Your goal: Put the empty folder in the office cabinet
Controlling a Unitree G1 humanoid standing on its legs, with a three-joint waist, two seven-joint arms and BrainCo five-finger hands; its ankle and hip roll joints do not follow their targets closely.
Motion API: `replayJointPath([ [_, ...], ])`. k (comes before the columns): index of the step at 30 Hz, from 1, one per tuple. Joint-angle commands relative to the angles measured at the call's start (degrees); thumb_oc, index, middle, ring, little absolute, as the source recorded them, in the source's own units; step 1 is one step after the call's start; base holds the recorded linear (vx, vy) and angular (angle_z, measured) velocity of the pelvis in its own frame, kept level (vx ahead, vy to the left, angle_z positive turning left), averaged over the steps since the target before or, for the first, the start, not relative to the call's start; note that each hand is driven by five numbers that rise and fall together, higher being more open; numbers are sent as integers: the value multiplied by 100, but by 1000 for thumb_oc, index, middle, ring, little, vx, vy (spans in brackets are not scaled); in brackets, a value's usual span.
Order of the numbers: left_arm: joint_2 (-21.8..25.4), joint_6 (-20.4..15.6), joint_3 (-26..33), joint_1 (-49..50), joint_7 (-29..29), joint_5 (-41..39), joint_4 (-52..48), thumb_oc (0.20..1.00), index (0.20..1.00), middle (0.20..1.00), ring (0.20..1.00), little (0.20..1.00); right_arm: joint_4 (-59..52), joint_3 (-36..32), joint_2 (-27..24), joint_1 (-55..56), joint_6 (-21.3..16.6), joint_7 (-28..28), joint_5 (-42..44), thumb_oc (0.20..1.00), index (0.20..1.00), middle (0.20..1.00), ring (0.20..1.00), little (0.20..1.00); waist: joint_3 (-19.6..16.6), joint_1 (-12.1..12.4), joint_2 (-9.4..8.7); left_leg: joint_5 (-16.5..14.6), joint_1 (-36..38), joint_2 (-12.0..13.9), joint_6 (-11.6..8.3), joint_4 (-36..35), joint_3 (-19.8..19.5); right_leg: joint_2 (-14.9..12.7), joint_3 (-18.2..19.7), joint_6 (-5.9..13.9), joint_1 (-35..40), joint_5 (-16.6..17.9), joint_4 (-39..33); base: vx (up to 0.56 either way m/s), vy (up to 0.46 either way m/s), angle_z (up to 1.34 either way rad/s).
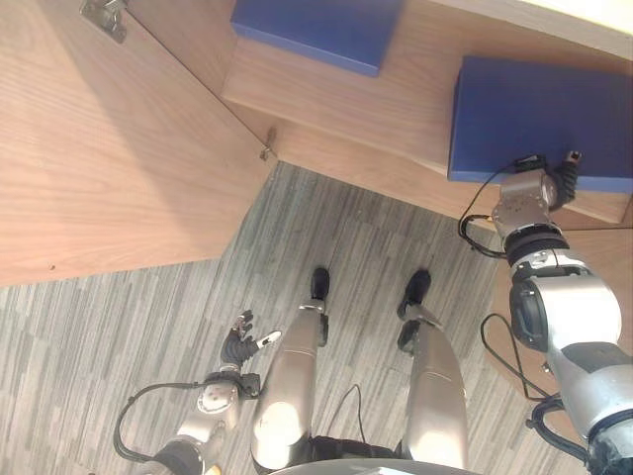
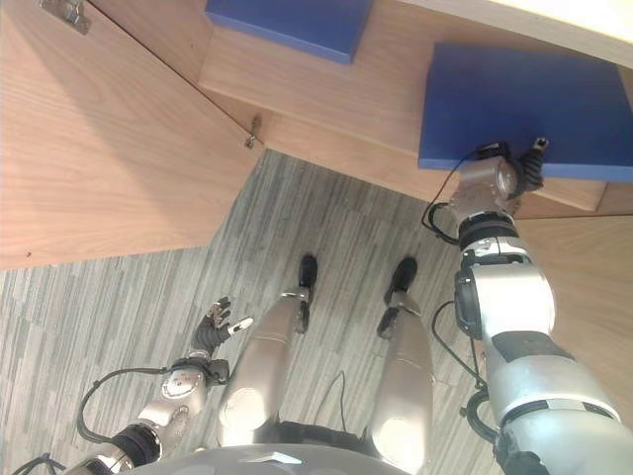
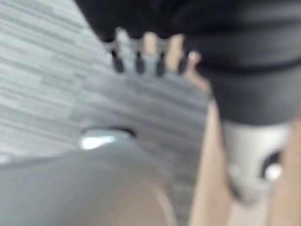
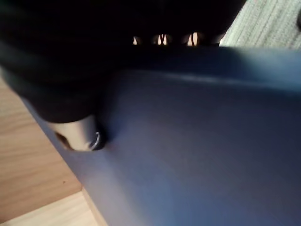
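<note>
A blue folder (image 1: 544, 114) lies on a wooden cabinet shelf (image 1: 346, 99) at the right. My right hand (image 1: 564, 178) is at the folder's near edge, shut on it. In the right wrist view the thumb (image 4: 80, 136) presses on the folder's top face (image 4: 202, 141), and the fingertips (image 4: 162, 40) peek out past its far edge. My left hand (image 1: 240, 344) hangs low over the floor with relaxed fingers (image 3: 141, 56) and holds nothing.
A second blue folder (image 1: 316, 30) rests on the same shelf, further left. The cabinet door (image 1: 109, 148) stands swung open at the left, with a metal hinge (image 1: 104, 15) near its top. Grey striped flooring (image 1: 119, 327) lies in front of the cabinet.
</note>
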Motion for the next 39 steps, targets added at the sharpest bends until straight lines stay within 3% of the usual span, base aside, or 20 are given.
replayJointPath([
  [1,189,65,5,267,79,-185,-8,1000,1000,1000,1000,1000,-212,241,-496,-78,114,213,139,200,200,200,200,200,-290,86,165,-1095,-207,17,312,1001,-131,51,188,228,149,57,-474,132,-138,5],
  [4,217,84,82,273,52,-230,60,1000,1000,1000,1000,1000,-197,303,-520,-199,86,130,163,200,200,200,200,200,-290,124,194,-1044,-305,50,300,1032,-167,33,210,212,68,-6,-331,83,-101,5],
  [6,249,90,262,331,-102,-241,195,1000,1000,1000,1000,1000,-156,465,-659,-413,19,-46,476,200,200,200,200,200,-290,209,223,-844,-418,176,249,955,-195,91,133,105,-53,-252,20,136,-196,6],
  [9,222,11,377,498,-171,-240,311,1000,1000,1000,1000,1000,-141,506,-756,-481,-180,-358,776,200,200,200,200,200,-290,303,305,-810,-351,285,195,899,-258,165,173,32,-54,-670,515,153,-131,5],
  [16,31,-156,718,839,-414,-496,634,1000,1000,1000,1000,1000,47,548,-1027,-887,-383,-761,765,200,200,200,200,200,-290,481,481,-377,-705,392,75,1102,-333,180,56,-217,-387,-1195,1422,102,-108,11],
  [22,-19,-389,1040,1043,-690,-637,840,1000,1000,1000,1000,1000,161,851,-1184,-1262,-529,-1039,1116,200,200,200,200,200,-290,561,513,-5,-1014,518,-45,1037,-385,156,-17,-338,-732,-1374,1758,11,-94,4],
  [29,-139,-545,1128,1176,-995,-682,1040,1000,1000,1000,1000,1000,310,1133,-1379,-1572,-402,-1128,616,200,200,200,200,200,-290,584,705,362,-1093,630,-196,736,-340,40,-21,-403,-964,-1494,1932,-3,0,2],
  [30,-150,-551,1157,1197,-1071,-666,1073,1000,1000,1000,1000,1000,320,1183,-1385,-1599,-321,-1083,580,551,551,551,551,551,-290,590,727,408,-1090,642,-219,703,-336,23,-24,-405,-981,-1505,1941,-16,15,4],
  [31,-162,-582,1165,1223,-1129,-659,1097,1000,1000,1000,1000,1000,346,1217,-1394,-1629,-169,-1041,599,1000,1000,1000,1000,1000,-290,596,750,438,-1090,647,-233,681,-331,5,-25,-414,-995,-1518,1949,-17,18,4],
  [36,-170,-638,1148,1267,-1267,-672,1108,1000,1000,1000,1000,1000,416,1433,-1363,-1755,312,-1001,441,1000,1000,1000,1000,1000,-290,594,845,547,-1039,655,-298,637,-280,-48,5,-441,-1011,-1538,1946,-11,31,2],
  [39,-174,-640,1154,1298,-1306,-603,1067,1000,1000,1000,1000,1000,462,1515,-1347,-1735,989,-766,303,1000,1000,1000,1000,1000,-290,593,875,568,-993,639,-315,638,-244,-56,19,-461,-961,-1537,1871,-15,51,-2],
])
